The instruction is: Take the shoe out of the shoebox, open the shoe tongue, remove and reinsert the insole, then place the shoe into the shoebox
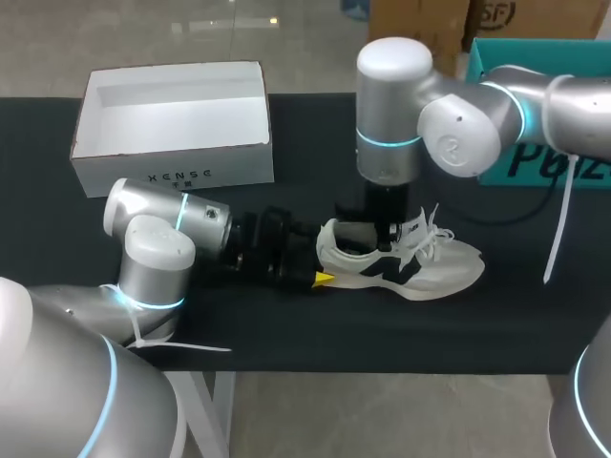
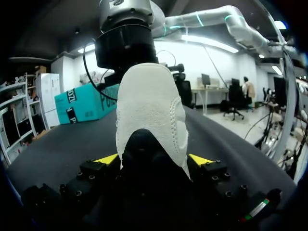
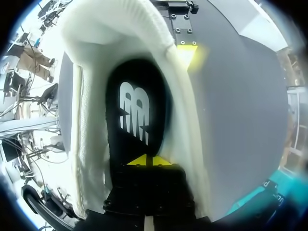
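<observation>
Standing on its sole near the middle of the black counter (image 1: 315, 334), the white shoe (image 1: 406, 267) is outside the shoebox (image 1: 172, 174), heel toward my left arm (image 1: 153, 239), laces (image 1: 431, 229) loose; the black insole (image 3: 134, 110) with its white mark lies flat inside; the white shoebox sits open at the counter's far left, well apart, its pale floor in plain view; the left tool (image 2: 154, 161) lies low along the counter, its yellow tips clasping the heel from both sides; the right arm (image 1: 458, 124) drops straight down, its right tool (image 3: 147, 160) inside the shoe's mouth, tips pressed together just over the insole; whether they pinch it cannot be told; in the head view those tips are hidden inside the shoe.
</observation>
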Robot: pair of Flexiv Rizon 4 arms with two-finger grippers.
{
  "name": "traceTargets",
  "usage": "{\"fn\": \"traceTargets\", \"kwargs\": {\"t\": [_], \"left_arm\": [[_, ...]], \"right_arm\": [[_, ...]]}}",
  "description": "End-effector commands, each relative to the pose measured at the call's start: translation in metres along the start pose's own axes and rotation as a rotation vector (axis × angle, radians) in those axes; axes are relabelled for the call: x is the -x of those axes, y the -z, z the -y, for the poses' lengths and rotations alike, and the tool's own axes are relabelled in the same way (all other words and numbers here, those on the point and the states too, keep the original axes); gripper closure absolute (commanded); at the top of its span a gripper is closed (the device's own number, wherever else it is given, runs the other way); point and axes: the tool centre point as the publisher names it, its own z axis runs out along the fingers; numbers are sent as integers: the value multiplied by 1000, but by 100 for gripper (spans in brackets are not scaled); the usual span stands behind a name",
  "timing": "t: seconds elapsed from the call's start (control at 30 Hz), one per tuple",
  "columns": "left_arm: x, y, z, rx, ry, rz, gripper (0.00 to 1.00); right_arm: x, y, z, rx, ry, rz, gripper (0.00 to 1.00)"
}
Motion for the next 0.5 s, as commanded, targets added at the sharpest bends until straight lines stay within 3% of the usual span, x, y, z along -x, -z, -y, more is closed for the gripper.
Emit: {"fn": "traceTargets", "kwargs": {"t": [0.03,0.5], "left_arm": [[4,-3,-1,3,1,1,100],[4,-3,-1,3,1,1,100]], "right_arm": [[-7,-26,-5,-14,4,11,100],[-11,15,-7,5,3,35,100]]}}
